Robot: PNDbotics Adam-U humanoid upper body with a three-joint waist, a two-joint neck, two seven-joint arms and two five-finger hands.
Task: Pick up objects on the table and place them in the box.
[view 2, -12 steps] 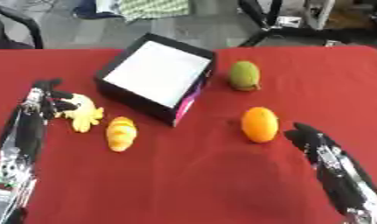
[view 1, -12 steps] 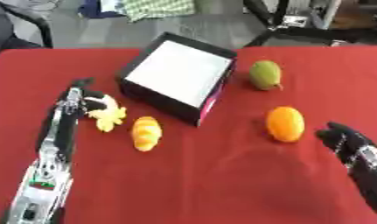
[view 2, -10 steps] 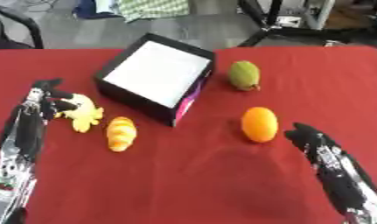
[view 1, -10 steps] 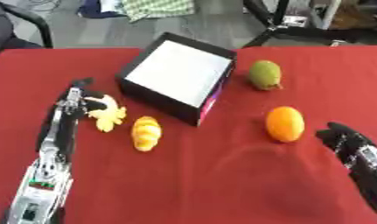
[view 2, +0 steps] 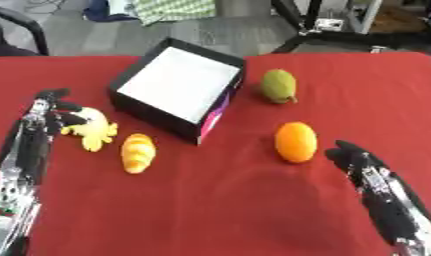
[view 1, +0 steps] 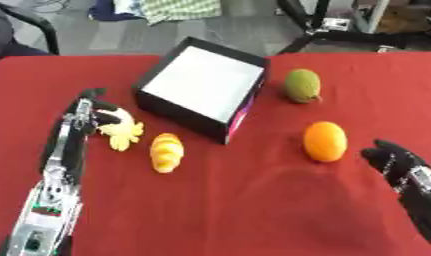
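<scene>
red cloth: covers the whole table (view 1: 218, 210), and every item sits on it.
box: black box (view 1: 204, 94) with a white inside, set askew at the far middle of the table, nothing visible in it.
green fruit: a rounded green fruit (view 1: 302, 85) lies to the right of the box, near it but apart.
orange fruit: an orange (view 1: 325, 141) sits nearer the robot than the green one, right of the box's near corner.
pastry: a yellow-orange, croissant-like piece (view 1: 167, 152) lies just in front of the box's near left side, not touching it.
yellow thing: a pale yellow item with lobes (view 1: 121, 130) lies left of the pastry, close beside it.
left hand: the left hand (view 2: 54, 114) reaches in from the lower left; its fingertips are at the yellow thing's far edge, but well above it, not touching it. the fingers are not curled round it.
right hand: the right hand (view 2: 356, 160) comes in from the lower right, fingers fairly straight and holding nothing, just right of the orange and a little apart from it.
</scene>
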